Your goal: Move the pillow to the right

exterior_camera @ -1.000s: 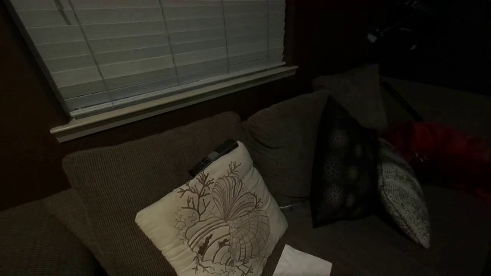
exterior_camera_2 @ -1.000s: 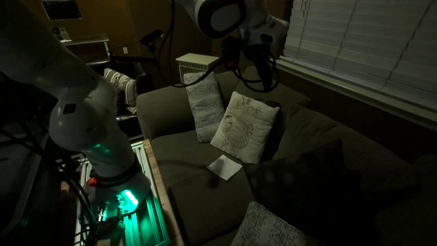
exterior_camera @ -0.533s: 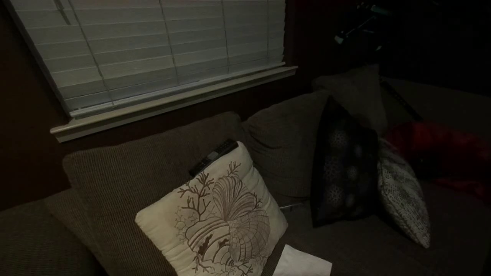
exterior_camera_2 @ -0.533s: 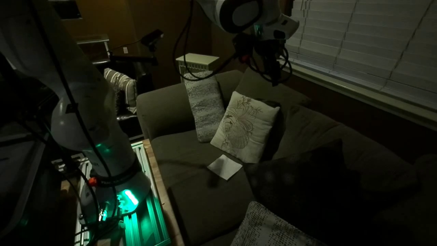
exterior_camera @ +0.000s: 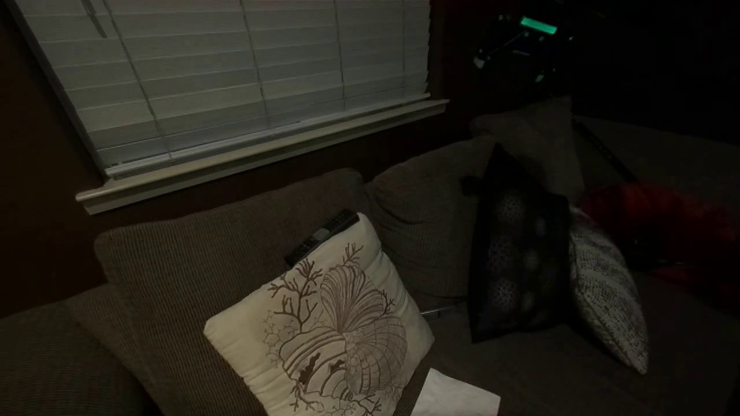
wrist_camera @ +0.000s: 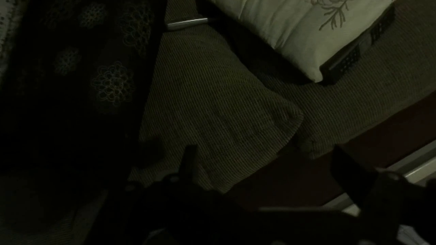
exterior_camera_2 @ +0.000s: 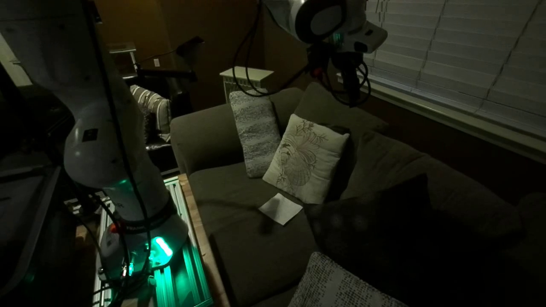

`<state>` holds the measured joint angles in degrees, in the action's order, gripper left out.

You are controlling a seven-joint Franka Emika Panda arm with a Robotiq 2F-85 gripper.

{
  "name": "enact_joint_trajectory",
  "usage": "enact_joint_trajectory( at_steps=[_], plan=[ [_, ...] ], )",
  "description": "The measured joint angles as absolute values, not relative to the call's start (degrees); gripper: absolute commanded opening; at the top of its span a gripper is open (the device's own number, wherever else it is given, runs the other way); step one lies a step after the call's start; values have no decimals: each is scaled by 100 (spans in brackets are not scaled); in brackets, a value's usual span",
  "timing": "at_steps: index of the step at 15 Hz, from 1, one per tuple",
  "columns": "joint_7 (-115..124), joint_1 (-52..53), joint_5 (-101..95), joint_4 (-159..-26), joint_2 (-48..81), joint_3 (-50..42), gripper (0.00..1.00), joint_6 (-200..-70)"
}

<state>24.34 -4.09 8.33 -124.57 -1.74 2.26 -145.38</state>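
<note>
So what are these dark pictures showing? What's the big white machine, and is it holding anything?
That machine is a robot arm. Its gripper is like a two-fingered hand. The fingers are spread apart, and I see nothing held.

Two pictures look at the sofa from outside the robot, from different spots. The wrist view is taken from near the gripper, so the dark fingers poke in at the bottom.

On the sofa I spot a cream pillow with a brown print, a black remote at its edge, a white sheet that looks like paper, and a dark pillow with pale flowery shapes. The job is to move the cream pillow to the right.
</note>
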Motion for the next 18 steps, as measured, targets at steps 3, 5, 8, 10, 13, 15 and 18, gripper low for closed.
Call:
enact_joint_trajectory(
  at_steps=[3,5,8,10,13,15,18],
  plan=[
    [2557,-230,1273,-11521,794,232,100,-14365],
    [2572,-70,1468,-10893,1350,275,100,-13957],
    [2551,147,1651,-9995,2036,446,100,-13304],
    [2550,208,1676,-9706,2254,484,100,-13183],
    [2532,178,1682,-9621,2302,478,100,-13146],
    [2698,191,1715,-9589,2323,433,100,-13033],
    [3411,241,1728,-9134,2726,328,100,-12483]
  ],
)
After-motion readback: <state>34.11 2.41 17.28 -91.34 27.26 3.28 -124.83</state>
